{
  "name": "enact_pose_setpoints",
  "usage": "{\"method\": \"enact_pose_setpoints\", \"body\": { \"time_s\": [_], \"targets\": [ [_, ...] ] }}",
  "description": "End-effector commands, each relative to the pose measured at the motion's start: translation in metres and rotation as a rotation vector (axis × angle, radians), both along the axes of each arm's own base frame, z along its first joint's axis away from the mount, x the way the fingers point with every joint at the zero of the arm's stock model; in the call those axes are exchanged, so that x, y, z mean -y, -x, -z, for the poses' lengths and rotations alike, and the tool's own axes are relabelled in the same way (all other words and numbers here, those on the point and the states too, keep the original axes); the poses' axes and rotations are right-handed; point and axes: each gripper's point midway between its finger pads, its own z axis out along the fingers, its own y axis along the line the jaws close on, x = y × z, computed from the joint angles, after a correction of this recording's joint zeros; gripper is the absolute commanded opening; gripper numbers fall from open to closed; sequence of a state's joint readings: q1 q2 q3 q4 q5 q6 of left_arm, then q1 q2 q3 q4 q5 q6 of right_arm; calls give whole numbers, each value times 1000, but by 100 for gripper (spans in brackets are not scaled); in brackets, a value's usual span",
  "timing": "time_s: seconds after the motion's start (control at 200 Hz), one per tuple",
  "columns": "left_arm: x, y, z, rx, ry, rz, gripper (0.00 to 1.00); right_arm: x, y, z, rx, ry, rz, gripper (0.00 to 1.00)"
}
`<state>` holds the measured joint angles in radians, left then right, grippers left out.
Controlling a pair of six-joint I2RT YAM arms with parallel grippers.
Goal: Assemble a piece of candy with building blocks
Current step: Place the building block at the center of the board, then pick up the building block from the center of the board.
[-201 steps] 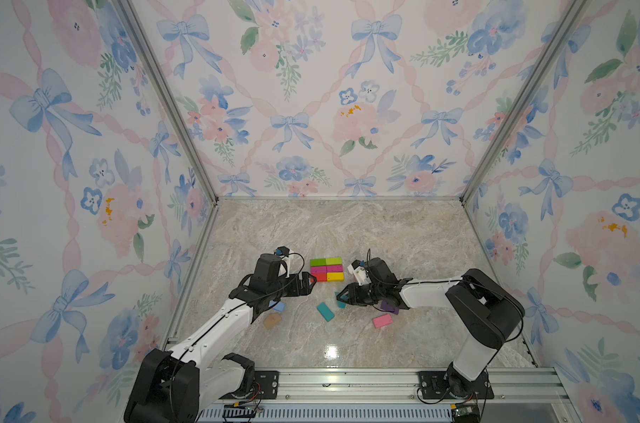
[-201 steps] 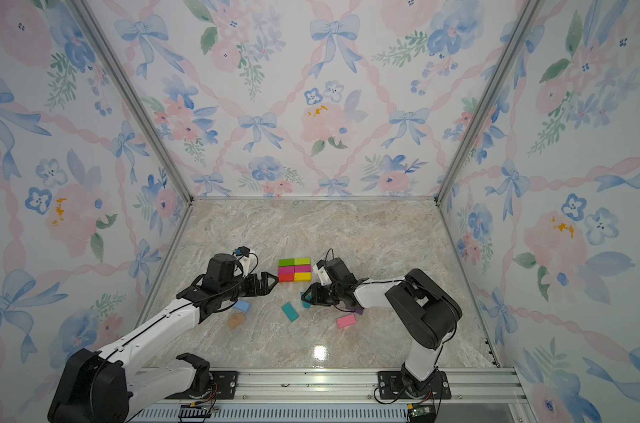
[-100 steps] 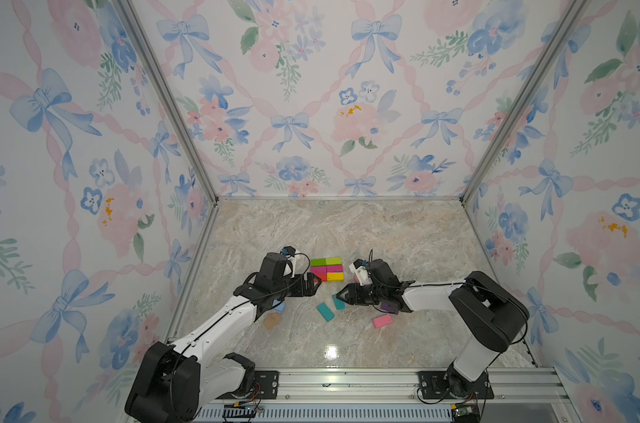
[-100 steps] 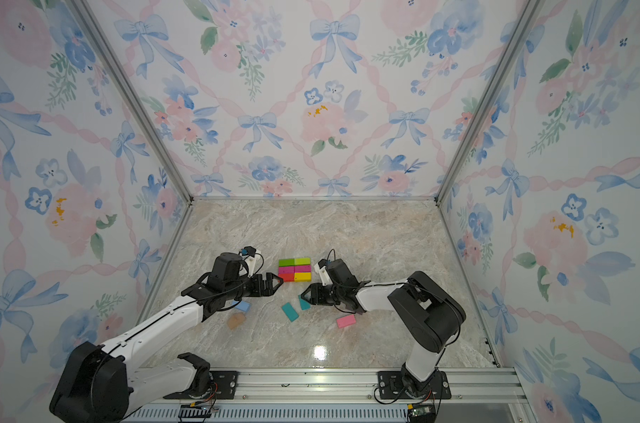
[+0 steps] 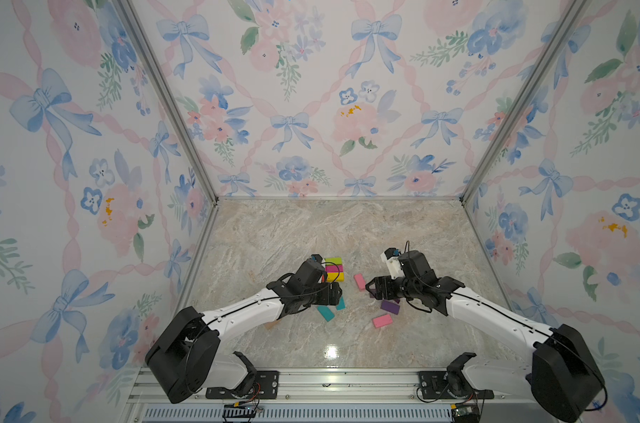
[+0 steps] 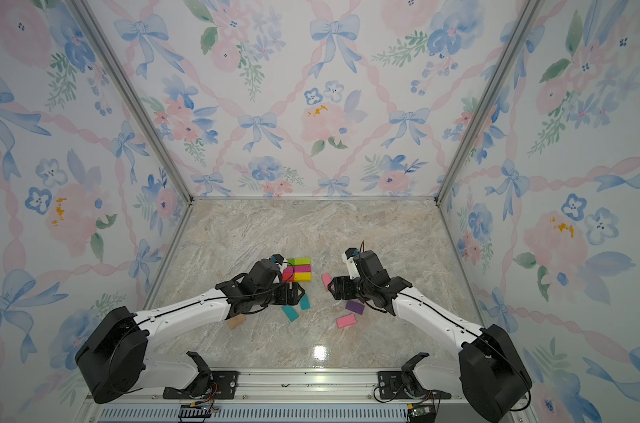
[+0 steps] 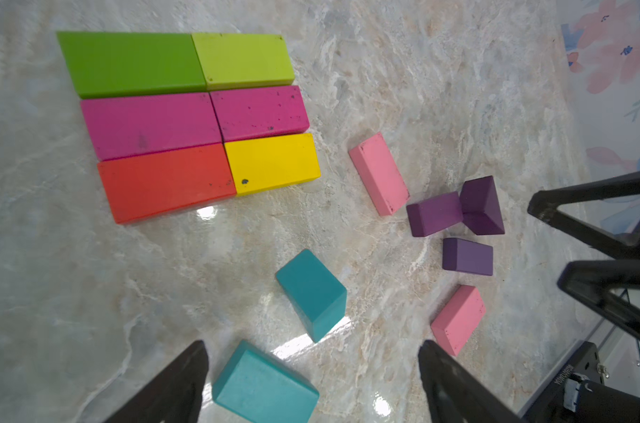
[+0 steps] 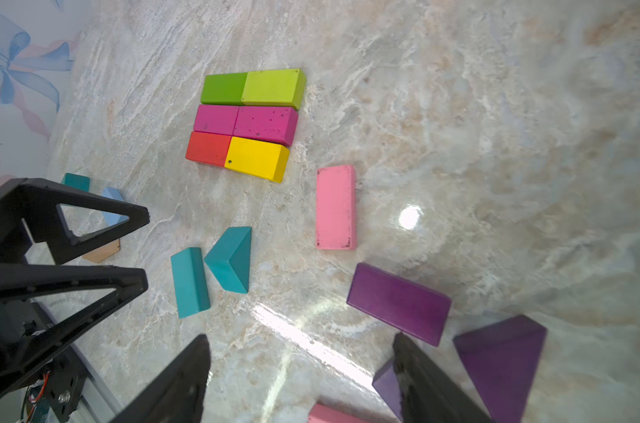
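Note:
Six building blocks, green, lime, two magenta, red and yellow, lie joined as a flat rectangle (image 5: pixel 333 269) (image 7: pixel 201 121) (image 8: pixel 245 124). A loose pink block (image 5: pixel 359 281) (image 8: pixel 336 207) lies just right of it. My left gripper (image 5: pixel 335 293) (image 7: pixel 311 366) is open over two teal blocks; one teal block (image 7: pixel 263 384) lies between its fingers, apart from both, and a teal wedge (image 7: pixel 311 293) lies beyond. My right gripper (image 5: pixel 375 287) (image 8: pixel 303 362) is open and holds nothing, beside a purple block (image 8: pixel 399 304) and a purple wedge (image 8: pixel 501 362).
A second pink block (image 5: pixel 381 321) and a small purple block (image 7: pixel 466 256) lie near the right gripper. A tan block (image 6: pixel 236 321) and a light blue block (image 8: pixel 113 205) lie under the left arm. Papered walls close in the marble floor (image 5: pixel 329 234).
My right gripper has opened, left the teal wedge in front of the rectangle and drawn back to the right. My left gripper has moved right, over the teal blocks.

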<state>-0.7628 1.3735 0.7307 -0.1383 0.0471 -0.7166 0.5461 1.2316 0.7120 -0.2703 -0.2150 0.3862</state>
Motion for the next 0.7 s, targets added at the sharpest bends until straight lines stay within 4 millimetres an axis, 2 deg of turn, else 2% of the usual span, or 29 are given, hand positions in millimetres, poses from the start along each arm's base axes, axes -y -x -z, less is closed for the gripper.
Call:
{"method": "enact_pose_setpoints", "body": {
  "time_s": [0.0, 0.355, 0.695],
  "targets": [
    [10, -6, -1, -7, -15, -81, 88, 20, 10, 13, -18, 91, -21, 81],
    [29, -3, 32, -39, -157, -146, 78, 32, 10, 7, 10, 74, -38, 83],
    [25, 1, 50, -64, -239, -182, 64, 30, 10, 11, 16, 28, -53, 84]
  ]
}}
